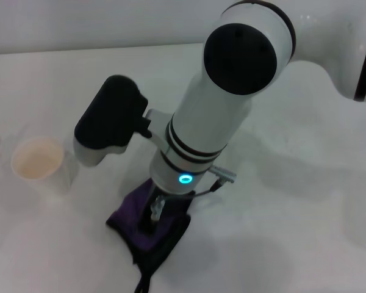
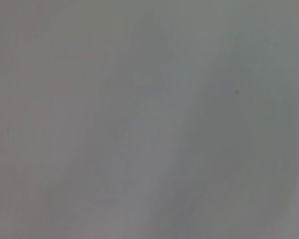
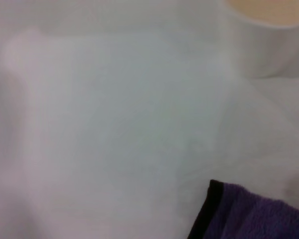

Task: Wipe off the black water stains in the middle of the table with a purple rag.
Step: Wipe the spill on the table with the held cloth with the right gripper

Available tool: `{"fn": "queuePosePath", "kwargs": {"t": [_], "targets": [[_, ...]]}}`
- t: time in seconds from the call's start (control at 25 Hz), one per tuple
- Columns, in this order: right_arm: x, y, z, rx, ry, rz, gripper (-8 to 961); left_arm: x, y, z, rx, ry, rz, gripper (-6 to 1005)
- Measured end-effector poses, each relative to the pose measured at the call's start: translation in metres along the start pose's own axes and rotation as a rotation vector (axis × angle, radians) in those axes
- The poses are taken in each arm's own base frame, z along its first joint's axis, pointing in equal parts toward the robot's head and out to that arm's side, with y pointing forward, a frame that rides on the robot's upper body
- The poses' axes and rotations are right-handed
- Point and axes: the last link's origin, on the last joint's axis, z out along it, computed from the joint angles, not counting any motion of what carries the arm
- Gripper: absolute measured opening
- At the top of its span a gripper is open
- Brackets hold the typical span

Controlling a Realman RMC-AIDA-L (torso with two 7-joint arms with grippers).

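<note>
- The right gripper (image 1: 155, 210) is right at the bunched purple rag (image 1: 147, 229); can't tell how its fingers are set.
- I'd keep even pressure on the table (image 1: 293, 213) while dragging.
- Only the right wrist view is showing the paper cup (image 3: 269, 35) up close.
- The stain isn't showing anywhere.

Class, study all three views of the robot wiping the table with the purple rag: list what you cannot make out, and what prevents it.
- Black water stains: none visible in any view; the arm and purple rag may cover them.
- Right gripper: in the head view the forearm hides part of it, so its grip is unclear.
- Left gripper: in no view; the left wrist view shows only blurred grey.
- Paper cup: cut off by the right wrist view's edge.
</note>
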Motion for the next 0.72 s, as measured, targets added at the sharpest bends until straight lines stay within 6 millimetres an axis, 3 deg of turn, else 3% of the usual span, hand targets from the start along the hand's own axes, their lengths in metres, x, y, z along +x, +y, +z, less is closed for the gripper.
{"fn": "queuePosePath", "kwargs": {"t": [0.28,0.72], "targets": [[0.004,0.008,0.003,-0.053,0.011,-0.041,22,-0.003,0.002,0.000,0.000,0.001,-0.007,892],[0.009,-0.032,0.002,0.201,0.016,0.049,24,-0.006,0.002,-0.003,0.010,-0.004,-0.015,891]]}}
